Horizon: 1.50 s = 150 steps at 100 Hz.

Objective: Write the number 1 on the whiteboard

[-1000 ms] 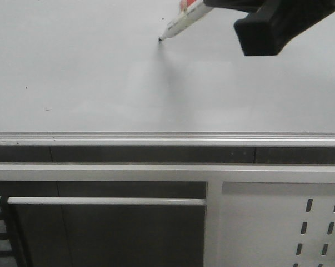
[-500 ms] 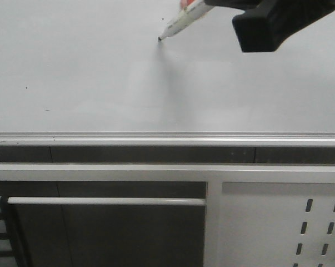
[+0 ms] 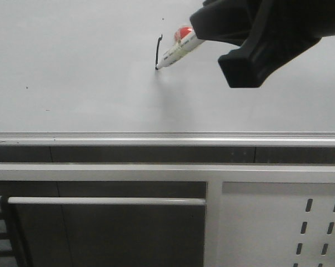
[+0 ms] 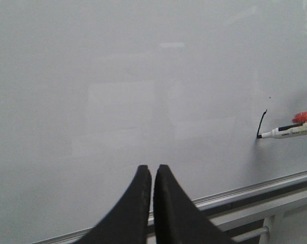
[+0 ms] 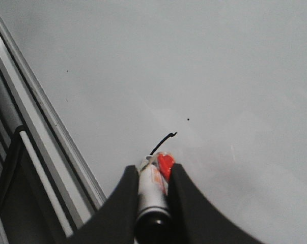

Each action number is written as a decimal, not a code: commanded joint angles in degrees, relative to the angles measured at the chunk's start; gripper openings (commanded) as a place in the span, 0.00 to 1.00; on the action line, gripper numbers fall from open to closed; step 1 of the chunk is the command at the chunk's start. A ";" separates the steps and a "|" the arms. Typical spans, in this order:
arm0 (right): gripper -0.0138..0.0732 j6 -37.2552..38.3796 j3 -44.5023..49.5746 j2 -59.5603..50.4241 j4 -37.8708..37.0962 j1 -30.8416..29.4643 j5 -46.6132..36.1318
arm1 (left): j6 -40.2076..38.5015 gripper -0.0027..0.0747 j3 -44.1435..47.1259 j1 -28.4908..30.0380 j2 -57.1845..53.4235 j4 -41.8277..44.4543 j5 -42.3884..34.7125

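The whiteboard fills the upper part of the front view, with its silver rail along the lower edge; below the rail sit a grey frame with a horizontal bar and, at the lower right, a white perforated panel. A few tiny dark specks mark the board well to the left of the writing. Nothing stands between the marker and the board surface. The number 1, so far a short black stroke, runs roughly vertical with a small hook at its upper end. The marker is white with a red part, and its long axis slants from the upper right down to the lower left; its tip touches the lower end of the stroke. The right hand is closed on the marker barrel, up and to the right of the stroke. The left hand has its fingers pressed together, gripping nothing, well to the left of the stroke.
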 commanded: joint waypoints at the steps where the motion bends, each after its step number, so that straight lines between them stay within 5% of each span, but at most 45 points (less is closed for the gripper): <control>1: 0.10 -0.51 -1.54 -0.57 1.75 -0.44 -4.61 | -0.54 0.01 -1.49 -0.43 0.45 0.46 -0.15; 82: 0.10 -0.51 -1.54 -1.86 2.69 1.44 -1.56 | -0.54 0.01 -1.49 -0.43 0.45 0.46 -0.15; 108: 0.10 -0.39 -1.54 -16.56 3.12 6.89 11.42 | -0.54 0.01 -1.49 -0.43 0.45 0.56 -0.27; 127: 0.10 -0.39 -1.54 -25.92 11.27 6.77 18.89 | -0.54 0.01 -1.49 -0.43 0.45 0.56 -3.42; 150: 0.10 -0.39 -1.54 -28.13 11.85 6.64 27.73 | -0.54 0.01 -1.49 -0.43 0.45 0.56 -7.91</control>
